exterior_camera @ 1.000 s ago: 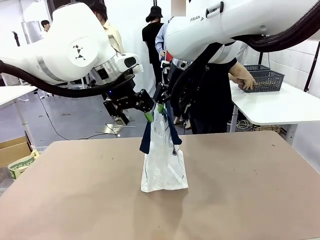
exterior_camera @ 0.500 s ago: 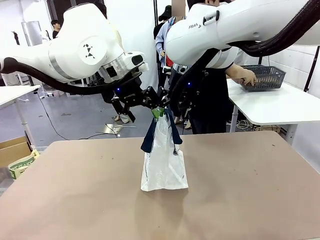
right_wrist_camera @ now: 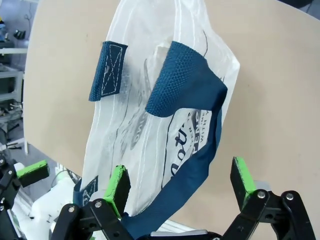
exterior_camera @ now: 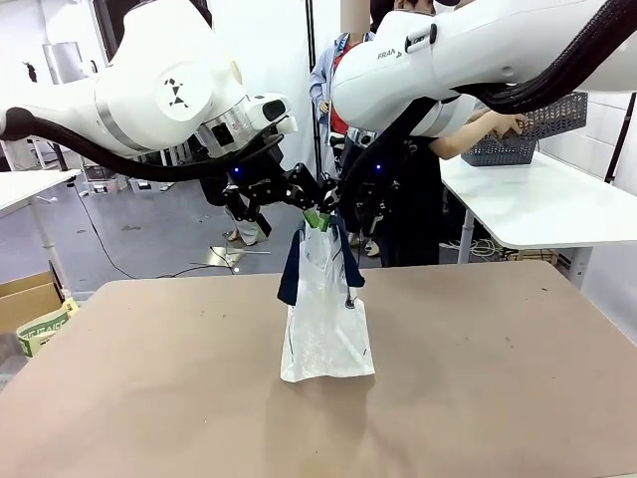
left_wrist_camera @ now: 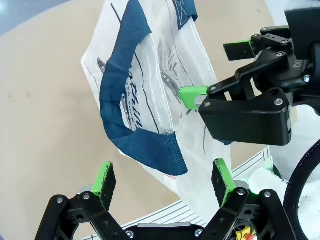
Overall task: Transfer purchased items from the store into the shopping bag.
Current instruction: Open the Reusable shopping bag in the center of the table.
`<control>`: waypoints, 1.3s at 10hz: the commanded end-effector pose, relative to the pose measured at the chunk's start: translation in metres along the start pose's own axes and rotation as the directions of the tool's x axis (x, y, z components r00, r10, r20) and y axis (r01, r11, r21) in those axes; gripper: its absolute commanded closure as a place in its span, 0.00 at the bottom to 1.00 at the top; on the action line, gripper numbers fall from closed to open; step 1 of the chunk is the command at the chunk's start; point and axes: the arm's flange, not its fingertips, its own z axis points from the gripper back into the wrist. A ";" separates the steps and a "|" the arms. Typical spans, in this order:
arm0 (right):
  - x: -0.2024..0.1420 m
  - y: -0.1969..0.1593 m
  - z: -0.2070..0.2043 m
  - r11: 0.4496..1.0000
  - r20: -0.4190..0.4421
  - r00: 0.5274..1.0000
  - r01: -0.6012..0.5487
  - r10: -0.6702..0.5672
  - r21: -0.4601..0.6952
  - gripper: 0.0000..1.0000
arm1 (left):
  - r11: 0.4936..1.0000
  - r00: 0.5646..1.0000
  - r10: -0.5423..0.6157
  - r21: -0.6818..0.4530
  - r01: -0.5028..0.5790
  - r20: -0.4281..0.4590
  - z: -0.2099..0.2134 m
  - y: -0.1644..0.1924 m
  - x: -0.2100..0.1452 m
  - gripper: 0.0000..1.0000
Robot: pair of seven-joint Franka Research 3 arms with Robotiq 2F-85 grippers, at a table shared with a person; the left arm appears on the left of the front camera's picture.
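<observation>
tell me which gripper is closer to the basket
Right. The right gripper is at the right side of the bag top, toward the basket that a person's hand holds; the left gripper is at its left side, farther off.

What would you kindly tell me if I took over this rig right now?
Left gripper: jaws open, facing a navy handle of the shopping bag.
Right gripper: jaws open, a navy strap running between them.
Bag stands upright on the brown table, ungripped.
Basket is in a person's hand by the white side table; contents unclear.
Done: nothing loaded that I can see. Left: open the bag, transfer the items.
</observation>
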 end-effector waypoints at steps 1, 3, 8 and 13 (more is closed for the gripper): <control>0.006 0.001 0.000 0.999 -0.016 1.000 0.024 -0.025 -0.021 0.00 | 1.000 0.999 0.026 0.019 -0.025 -0.026 -0.008 0.002 -0.002 0.00; 0.005 0.001 -0.003 1.000 -0.021 1.000 0.021 -0.021 -0.024 0.00 | 0.999 0.998 0.030 0.034 -0.029 -0.056 -0.020 0.004 0.001 0.00; -0.007 0.006 -0.017 0.988 0.082 0.985 -0.149 0.151 -0.028 0.39 | 0.986 0.993 -0.117 0.125 0.113 0.024 -0.042 0.019 0.002 0.39; -0.010 0.000 -0.017 0.992 0.083 0.988 -0.127 0.127 -0.012 1.00 | 0.992 0.997 -0.076 0.107 0.073 0.021 -0.043 0.028 0.000 1.00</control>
